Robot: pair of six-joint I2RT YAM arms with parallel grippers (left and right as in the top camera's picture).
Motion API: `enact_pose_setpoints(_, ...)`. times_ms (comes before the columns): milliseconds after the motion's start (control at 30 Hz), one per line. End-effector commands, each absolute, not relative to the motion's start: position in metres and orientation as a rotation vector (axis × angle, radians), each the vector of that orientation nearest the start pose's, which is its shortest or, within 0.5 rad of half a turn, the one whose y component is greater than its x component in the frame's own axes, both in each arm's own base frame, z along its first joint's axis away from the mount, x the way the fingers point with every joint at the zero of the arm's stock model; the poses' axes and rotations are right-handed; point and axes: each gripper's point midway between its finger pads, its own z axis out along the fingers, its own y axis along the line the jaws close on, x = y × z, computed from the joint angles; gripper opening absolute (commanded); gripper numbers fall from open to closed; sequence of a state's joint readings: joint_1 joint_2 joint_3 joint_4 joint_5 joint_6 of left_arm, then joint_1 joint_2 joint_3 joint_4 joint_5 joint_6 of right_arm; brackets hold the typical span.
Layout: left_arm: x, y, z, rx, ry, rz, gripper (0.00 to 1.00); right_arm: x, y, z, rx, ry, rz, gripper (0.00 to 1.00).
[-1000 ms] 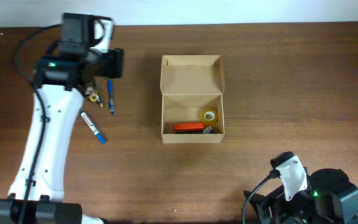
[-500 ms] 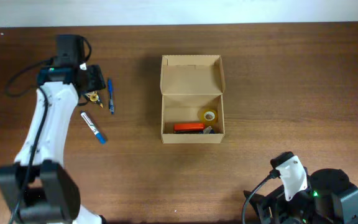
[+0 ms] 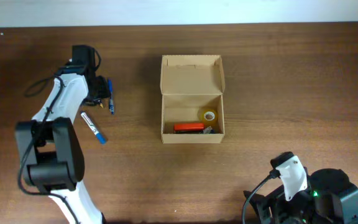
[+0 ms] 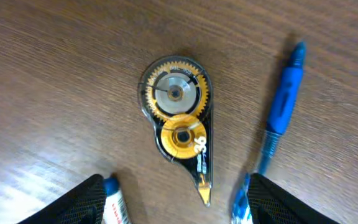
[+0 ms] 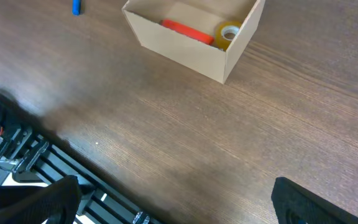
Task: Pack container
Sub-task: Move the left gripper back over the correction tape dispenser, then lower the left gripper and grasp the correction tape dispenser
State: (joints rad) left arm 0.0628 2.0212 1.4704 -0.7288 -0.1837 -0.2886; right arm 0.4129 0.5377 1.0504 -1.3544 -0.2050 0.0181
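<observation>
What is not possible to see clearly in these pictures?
1. Correction tape roller: in the overhead view, the left arm mostly hides it.
2. Marker: in the left wrist view, the bottom edge cuts it off.
3. Small dark item in the cardboard box: too small in the overhead view; the box wall hides it in the right wrist view.

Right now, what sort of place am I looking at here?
Probably a robot test bench in a lab or office: a wooden table, an open cardboard box holding a few items, and loose stationery such as correction tape and a blue pen.
</observation>
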Motion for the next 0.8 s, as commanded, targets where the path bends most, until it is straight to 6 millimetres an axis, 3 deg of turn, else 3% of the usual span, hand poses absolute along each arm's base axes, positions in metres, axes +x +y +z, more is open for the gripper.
enact_pose_setpoints(0,0.442,0.062,0.027,-0.578,2.788,0.158,0.72,0.113,0.089,0.242,-0.581,2.360,0.452,0.99)
enact_pose_setpoints(400,0.466,0.063,0.029,-0.578,2.702,0.076,0.72,0.113,0.089,0.242,-0.582,2.360,0.453,0.99)
enact_pose_setpoints(767,0.464,0.063,0.004,-0.641,2.728,0.073,0.71,0.113,0.089,0.242,-0.581,2.360,0.452,0.99)
